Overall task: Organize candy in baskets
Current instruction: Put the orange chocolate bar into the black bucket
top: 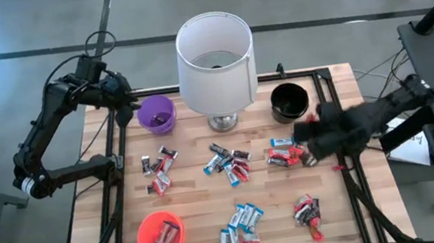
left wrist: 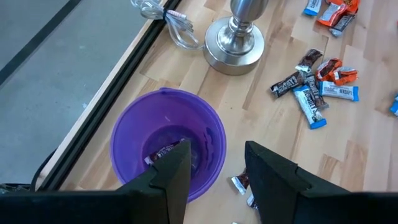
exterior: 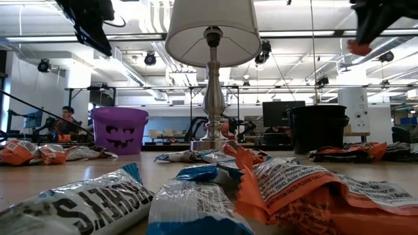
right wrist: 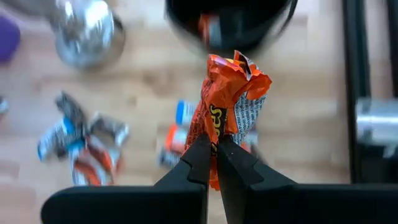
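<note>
Starting at the left of the tabletop point(top: 343, 205), the left gripper point(left wrist: 214, 165) hangs above the purple basket point(top: 155, 114), its jaws partly open and holding nothing. That pose fits a drop-off spot: a dark-wrapped candy point(left wrist: 163, 153) already lies at the bottom of this basket, seen in the left wrist view. Nearer the front left corner, the orange-red basket point(top: 160, 235) holds a couple of wrapped bars too.

Toward the middle, the white lamp point(top: 214, 59) stands on its metal base between the purple basket and the black basket point(top: 287, 101). It is no part of the sorting and mostly just crowds the back row. Loose candy lies in small heaps across the middle and front of the tabletop: one mixed cluster point(top: 159, 171) in front of the purple basket, another point(top: 227, 163) in front of the lamp, and a mostly blue heap point(top: 240, 226) at the front.

On the right, the right gripper point(right wrist: 216, 155) has its jaws pinched shut on an orange-wrapped candy point(right wrist: 230, 106), lifted clear of the wood. It hangs just in front of the black basket, apparently so the piece can be carried over that rim and dropped in; something orange already shows inside. More red and orange pieces point(top: 286, 156) wait below the arm.
</note>
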